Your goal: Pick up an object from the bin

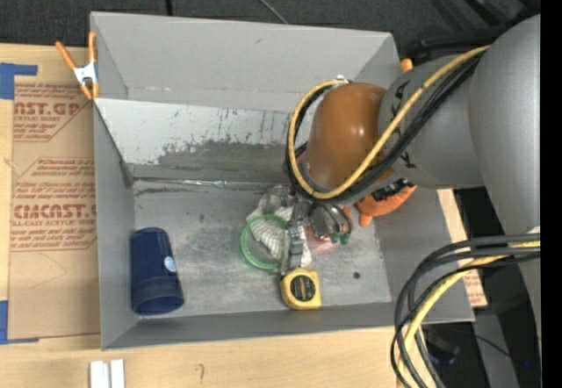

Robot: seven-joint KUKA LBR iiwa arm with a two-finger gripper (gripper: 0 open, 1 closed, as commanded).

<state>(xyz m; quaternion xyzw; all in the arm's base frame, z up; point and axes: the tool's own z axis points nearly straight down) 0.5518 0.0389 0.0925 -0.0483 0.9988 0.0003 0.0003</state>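
**Pincer down in the clutter at the bin's middle right**

The arm [474, 114] reaches in from the right, and its rounded orange cover [344, 136], looped with yellow and black cables [303, 127], hangs over the back right of the grey bin [237, 53]. Below the cover the pincer [309, 228] is low over the floor, at the right edge of a green-rimmed round thing [263, 241] that lies a little right of the bin's middle, with something pale and meshy inside its ring. Whether the pincer is spread or pressed together cannot be told, since the cover and the clutter hide its tip.

Several things crowd that spot. A clear plastic piece [277, 199] lies just behind the green ring, touching or nearly touching it. A reddish scrap [331, 241] lies just right of the pincer. A yellow tape measure [300, 289] lies just in front, near the front wall. An orange piece [386, 200] shows under the arm's right side; whether it belongs to the arm or lies in the bin is not clear.

A dark blue cup [155, 270] lies on its side in the front left corner, well apart from the rest.
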